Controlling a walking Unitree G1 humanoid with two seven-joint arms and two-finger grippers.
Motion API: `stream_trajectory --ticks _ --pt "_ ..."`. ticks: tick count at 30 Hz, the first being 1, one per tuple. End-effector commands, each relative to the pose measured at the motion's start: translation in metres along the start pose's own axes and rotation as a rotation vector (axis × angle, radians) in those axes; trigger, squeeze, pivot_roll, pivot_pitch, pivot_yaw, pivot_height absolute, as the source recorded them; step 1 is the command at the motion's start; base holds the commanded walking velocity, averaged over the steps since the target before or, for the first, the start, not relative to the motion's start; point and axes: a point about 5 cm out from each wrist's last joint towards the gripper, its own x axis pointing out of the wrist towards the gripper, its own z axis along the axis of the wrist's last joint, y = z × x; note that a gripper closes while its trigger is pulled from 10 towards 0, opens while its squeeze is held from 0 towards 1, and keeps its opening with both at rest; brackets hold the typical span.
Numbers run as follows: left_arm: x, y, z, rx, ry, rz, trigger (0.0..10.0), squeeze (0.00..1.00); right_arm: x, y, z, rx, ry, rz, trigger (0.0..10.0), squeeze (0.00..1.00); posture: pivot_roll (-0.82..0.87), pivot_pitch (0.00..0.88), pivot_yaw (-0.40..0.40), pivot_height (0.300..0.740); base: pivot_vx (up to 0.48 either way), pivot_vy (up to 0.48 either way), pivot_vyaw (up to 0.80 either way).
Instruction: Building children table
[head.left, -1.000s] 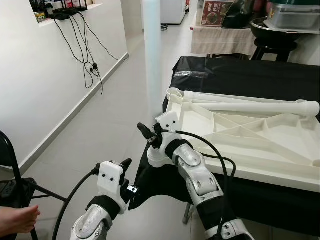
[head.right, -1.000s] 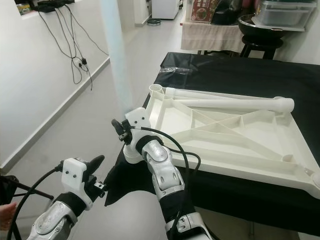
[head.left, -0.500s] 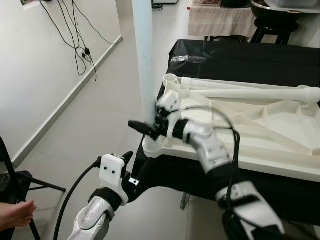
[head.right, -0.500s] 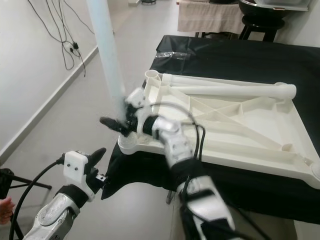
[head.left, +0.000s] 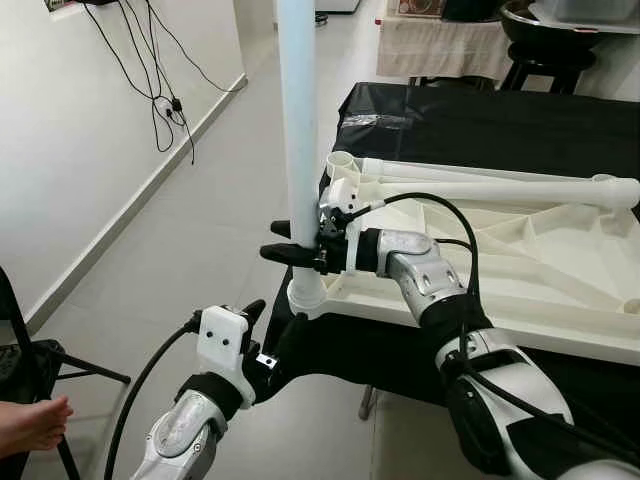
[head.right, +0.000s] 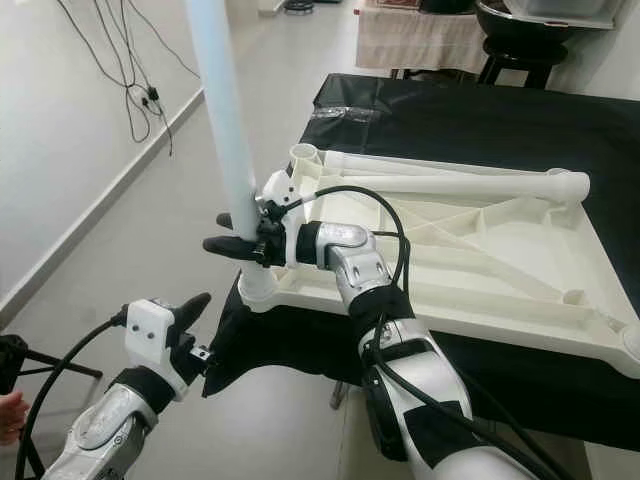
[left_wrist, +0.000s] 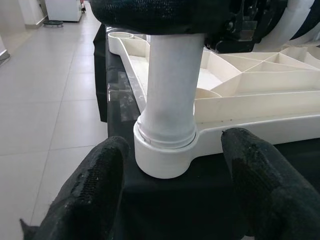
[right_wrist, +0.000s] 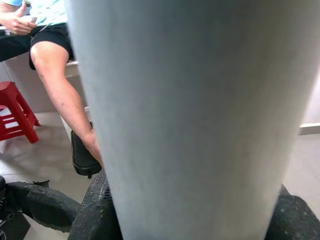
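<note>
Since a second ago, my right wrist has rolled over, so my right pincer (head.left: 288, 240) now reaches level from the tabletop side with its two fingers clenched around the table leg (head.left: 297, 130), one finger on each side of the tube. That leg stands upright, its foot seated in the corner socket (head.left: 306, 293) just below my grip, at the near corner of the upturned white tabletop (head.left: 520, 270). A second leg (head.left: 500, 190) lies flat on the tabletop's far rim, well beyond my pincer.

My left pincer (left_wrist: 172, 195) hangs lower, out in front of the socket, fingers released and spread to either side of it, touching nothing.

I judge the leg is in but maybe not fully home (a thin step shows where tube meets socket collar). The risk from here is leverage: the leg is long and I hold it low, so any sideways pull could tilt it, jam it crooked, or drag the light tabletop across the black cloth (head.left: 470, 125) toward the edge. Letting go early could let it topple.

Beyond my left arm, a person's bare foot rests near a dark chair.
</note>
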Motion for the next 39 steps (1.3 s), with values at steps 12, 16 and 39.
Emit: stream_trajectory --ticks 12,16,39 --pt "-0.007 0.002 -0.003 0.006 0.025 0.014 10.0 0.00 -0.002 0.063 -0.059 0.018 0.099 -0.800 0.0 0.00 -0.02 0.119 0.016 0.740 0.000 0.000 0.00" --pt "-0.007 0.004 -0.002 0.002 0.021 0.024 10.0 0.00 0.009 0.057 -0.057 -0.010 0.104 -0.651 0.0 0.00 0.00 0.101 -0.007 0.740 0.000 0.000 0.00" --pt "-0.001 0.005 -0.007 0.007 0.030 0.017 10.0 0.00 0.016 0.024 -0.020 0.060 0.006 -0.072 10.0 0.00 -0.02 0.077 0.013 0.740 0.000 0.000 0.00"
